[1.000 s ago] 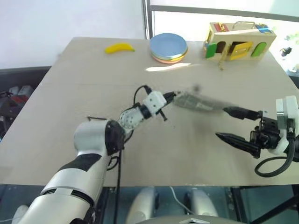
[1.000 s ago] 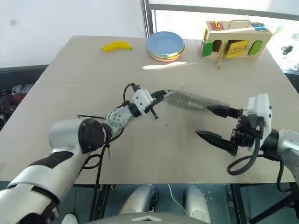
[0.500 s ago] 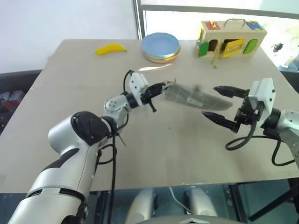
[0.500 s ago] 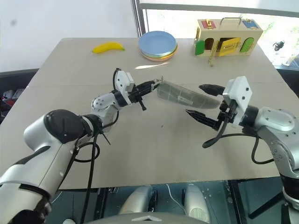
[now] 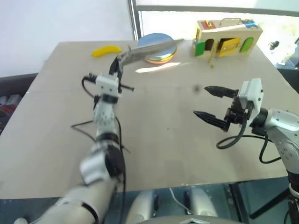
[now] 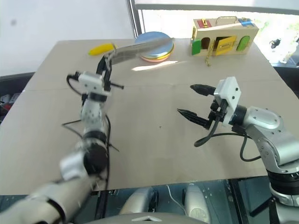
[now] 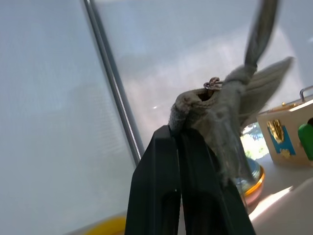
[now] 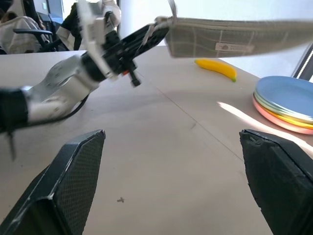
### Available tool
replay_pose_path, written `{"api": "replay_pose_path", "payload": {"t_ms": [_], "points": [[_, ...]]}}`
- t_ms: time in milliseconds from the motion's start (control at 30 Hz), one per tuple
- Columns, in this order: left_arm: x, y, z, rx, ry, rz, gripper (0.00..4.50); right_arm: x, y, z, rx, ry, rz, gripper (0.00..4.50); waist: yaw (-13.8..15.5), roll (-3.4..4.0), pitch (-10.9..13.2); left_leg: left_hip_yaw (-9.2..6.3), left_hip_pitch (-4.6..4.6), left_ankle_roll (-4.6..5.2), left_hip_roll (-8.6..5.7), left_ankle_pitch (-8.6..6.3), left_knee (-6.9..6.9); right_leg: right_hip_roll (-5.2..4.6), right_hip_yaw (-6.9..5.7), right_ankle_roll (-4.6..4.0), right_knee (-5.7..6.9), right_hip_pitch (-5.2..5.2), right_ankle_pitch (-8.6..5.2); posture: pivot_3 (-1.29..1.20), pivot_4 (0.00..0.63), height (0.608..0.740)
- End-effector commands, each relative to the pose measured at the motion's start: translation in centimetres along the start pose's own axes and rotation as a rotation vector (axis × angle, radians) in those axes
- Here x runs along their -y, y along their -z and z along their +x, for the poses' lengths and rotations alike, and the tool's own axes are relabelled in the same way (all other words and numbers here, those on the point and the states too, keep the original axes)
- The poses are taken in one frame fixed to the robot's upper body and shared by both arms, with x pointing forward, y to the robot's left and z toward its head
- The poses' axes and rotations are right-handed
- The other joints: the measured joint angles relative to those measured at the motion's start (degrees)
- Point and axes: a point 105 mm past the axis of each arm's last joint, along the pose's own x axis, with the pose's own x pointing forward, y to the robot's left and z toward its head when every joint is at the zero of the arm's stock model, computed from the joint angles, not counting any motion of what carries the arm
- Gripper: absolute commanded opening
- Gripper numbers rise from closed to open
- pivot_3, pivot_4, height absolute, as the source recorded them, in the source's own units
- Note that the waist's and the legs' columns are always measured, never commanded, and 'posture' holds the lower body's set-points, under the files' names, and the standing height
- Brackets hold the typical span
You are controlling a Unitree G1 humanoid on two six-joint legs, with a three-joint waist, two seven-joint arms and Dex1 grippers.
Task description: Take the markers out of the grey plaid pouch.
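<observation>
My left gripper [image 5: 121, 57] is raised high over the far left of the table and is shut on one corner of the grey plaid pouch [image 5: 152, 45]. The pouch sticks out roughly level in the air toward the plates. In the left wrist view the black fingers [image 7: 166, 181] pinch the bunched corner of the pouch [image 7: 220, 105] by its zip ring. My right gripper [image 5: 206, 101] hovers over the right side of the table, open and holding nothing, and it points toward the pouch [image 8: 234, 36]. The markers are out of view.
A yellow banana [image 5: 106, 50] lies at the far left. Stacked round plates [image 5: 161, 58] sit behind the pouch. A wooden toy house [image 5: 227, 37] stands at the far right. The tan table [image 5: 163, 149] reaches to the near edge.
My left arm has swung the pouch up and toward the far left, off the middle of the table. My right gripper has moved slightly forward and to the left, still open. The camera has shifted.
</observation>
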Motion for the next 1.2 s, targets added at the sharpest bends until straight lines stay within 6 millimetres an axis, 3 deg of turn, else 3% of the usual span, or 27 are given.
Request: {"api": "replay_pose_path", "payload": {"t_ms": [33, 200, 267, 567, 933, 1200], "points": [[-2.0, -5.3, 3.5, 0.049, -0.067, -0.011, 0.04, 0.0, -0.9, 0.0, 0.030, 0.000, -0.035, 4.50, 0.5, -0.01, 0.0, -0.22, -0.29, -0.01, 0.00, 0.01, 0.34, 0.21, -0.14, -0.01, 0.09, -0.15, 0.01, 0.00, 0.150, 0.740], [0.8, -3.9, 3.0, -0.145, 0.086, -0.139, 0.04, 0.1, -0.7, -0.1, 0.022, 0.003, -0.042, 4.50, 1.3, 0.14, -0.1, -0.27, 0.47, 0.03, -0.19, -0.02, 0.36, 0.24, -0.06, 0.04, 0.03, 0.61, 0.08, 0.00, 0.150, 0.740], [2.1, -4.2, 2.6, -0.169, 0.170, -0.202, 0.04, 0.3, -0.7, -0.1, 0.020, 0.006, -0.049, 4.50, 1.3, 0.13, -0.1, -0.28, 0.88, 0.06, -0.18, -0.04, 0.28, 0.27, -0.07, 0.04, -0.04, 0.99, 0.08, 0.00, 0.150, 0.740], [5.4, -5.3, 0.2, -0.238, 0.434, -0.260, 0.04, 1.2, -1.3, 0.0, 0.016, 0.029, -0.111, 4.50, 1.0, 0.12, -0.1, -0.30, 0.91, 0.04, -0.13, -0.04, 0.09, 0.31, 0.21, 0.03, -0.10, 0.88, 0.08, 0.00, 0.150, 0.740], [9.1, -5.6, -2.2, -0.286, 0.580, -0.327, 0.04, 1.3, -2.1, 3.4, 0.052, 0.020, -0.216, 4.50, 1.0, 0.13, -0.1, -0.27, 0.98, 0.02, -0.14, -0.03, -0.27, 0.28, 0.41, 0.02, -0.34, 0.81, 0.08, 0.00, 0.150, 0.740], [10.3, -6.2, -2.5, -0.299, 0.580, -0.401, 0.04, 0.3, -1.3, 5.8, 0.109, -0.003, -0.101, 4.50, 1.0, 0.15, -0.1, -0.27, 0.96, 0.02, -0.14, -0.03, -0.37, 0.29, 0.42, 0.02, -0.43, 0.77, 0.08, 0.00, 0.150, 0.740]]}}
